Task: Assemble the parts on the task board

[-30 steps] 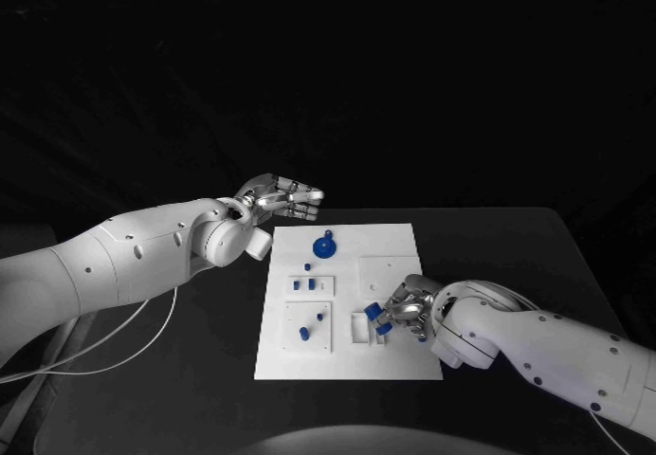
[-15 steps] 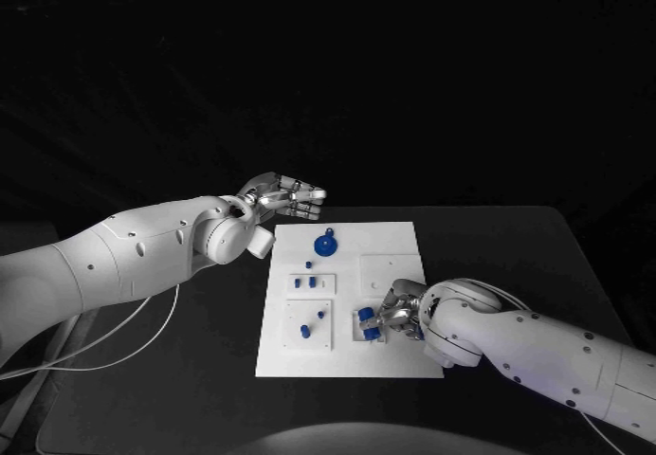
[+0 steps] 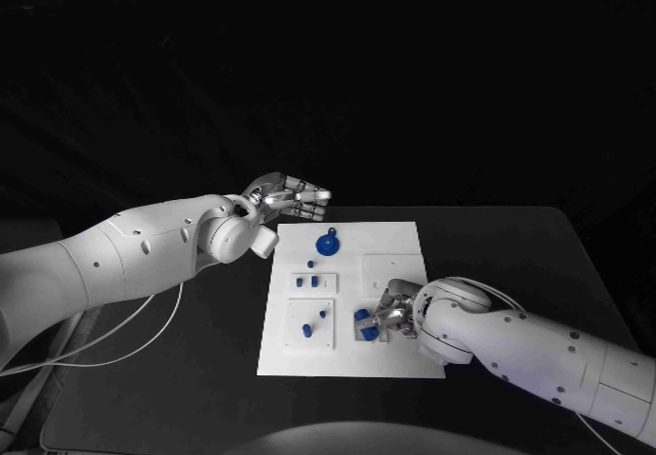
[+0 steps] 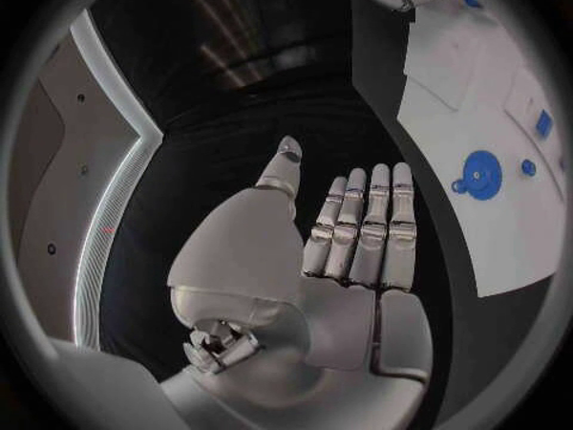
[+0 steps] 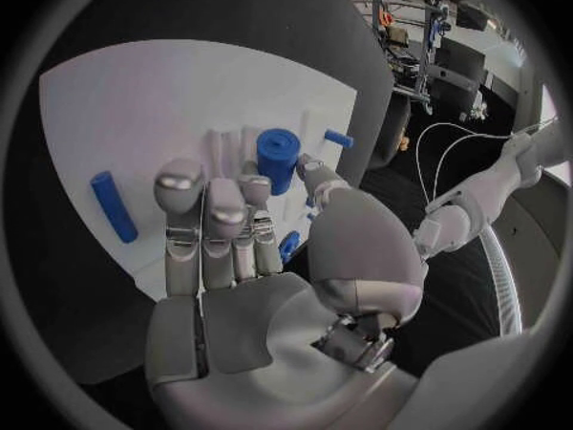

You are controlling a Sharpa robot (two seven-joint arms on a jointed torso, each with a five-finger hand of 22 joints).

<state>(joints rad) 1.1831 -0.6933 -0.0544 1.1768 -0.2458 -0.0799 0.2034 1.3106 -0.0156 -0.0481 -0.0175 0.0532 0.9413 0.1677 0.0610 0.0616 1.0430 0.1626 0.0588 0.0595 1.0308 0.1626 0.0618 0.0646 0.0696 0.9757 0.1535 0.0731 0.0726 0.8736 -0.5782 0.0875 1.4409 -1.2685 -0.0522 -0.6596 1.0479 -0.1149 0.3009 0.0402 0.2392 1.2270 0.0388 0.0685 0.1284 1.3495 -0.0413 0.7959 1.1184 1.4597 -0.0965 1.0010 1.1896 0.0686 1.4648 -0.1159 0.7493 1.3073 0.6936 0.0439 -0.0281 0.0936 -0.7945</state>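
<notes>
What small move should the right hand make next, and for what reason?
Probably the right hand should settle the blue cylinder it brought into the tray and let go. It stands at the task board fixture, and the fingers have already gripped it and carried it here.

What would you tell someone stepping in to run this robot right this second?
Left hand: holds nothing, fingers straight, off the far left corner of the task board.
Right hand: over the board's near right part, fingers at a blue cylinder they brought, standing there; whether they still hold it is unclear.
Blue disc lies at the board's far end; small blue parts sit in the left blocks.
Left: assembly looks unfinished.
</notes>
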